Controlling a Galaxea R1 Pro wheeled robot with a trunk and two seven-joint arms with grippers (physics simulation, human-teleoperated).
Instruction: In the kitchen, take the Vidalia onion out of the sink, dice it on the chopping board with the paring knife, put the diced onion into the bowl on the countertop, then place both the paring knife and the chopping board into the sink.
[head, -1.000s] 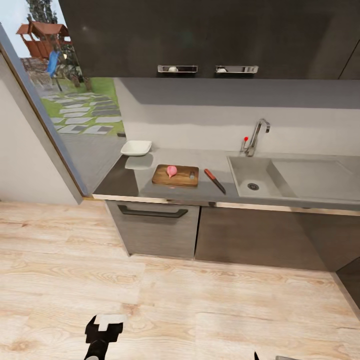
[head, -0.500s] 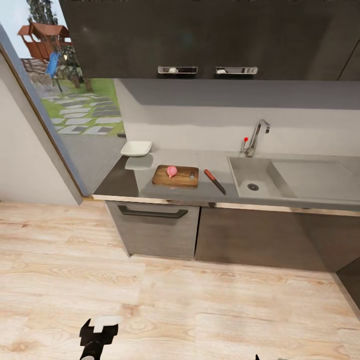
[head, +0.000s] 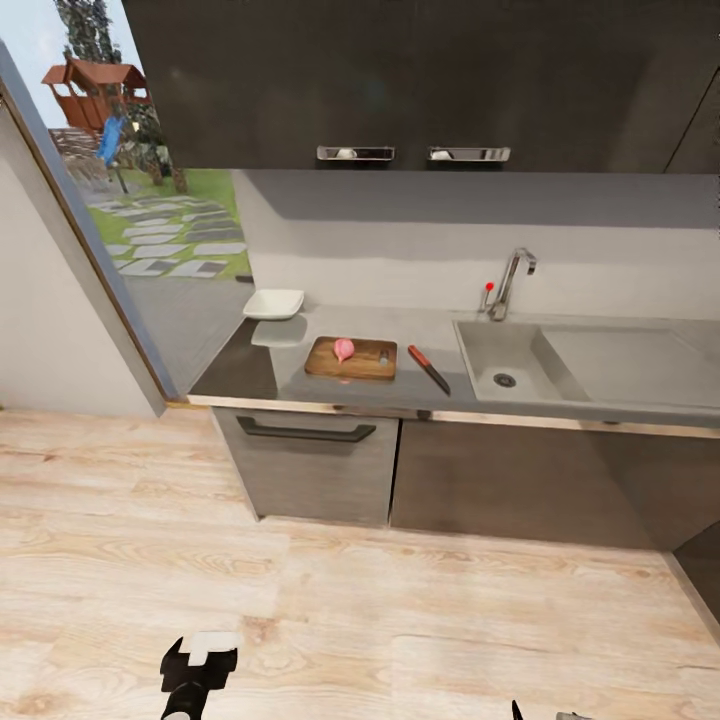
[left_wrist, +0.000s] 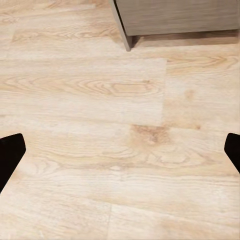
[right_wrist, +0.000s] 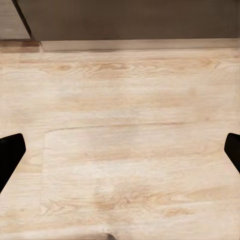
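Observation:
A pinkish Vidalia onion (head: 344, 348) sits whole on the brown chopping board (head: 352, 359), which lies on the grey countertop (head: 240, 368). To the board's right, a red-handled paring knife (head: 429, 369) rests on the worktop beside the sink (head: 478, 352). The white bowl (head: 274, 304) stands at the counter's far left end. My left gripper (head: 200, 668) hangs low over the floor, well short of the counter. In the wrist views the left gripper (left_wrist: 120, 155) and the right gripper (right_wrist: 120, 152) are both open with nothing between their fingers.
A chrome tap (head: 512, 278) with a red knob rises behind the basin, and a drainboard (head: 625, 355) extends to its right. Dark cabinets (head: 400, 475) stand under the worktop and dark wall units hang above. Pale wood floor (head: 350, 600) lies between me and the counter. A glass door is at left.
The whole head view has shifted slightly, so the camera moved; the counter now looks a little lower and farther. My left gripper has slipped slightly down and left in the view.

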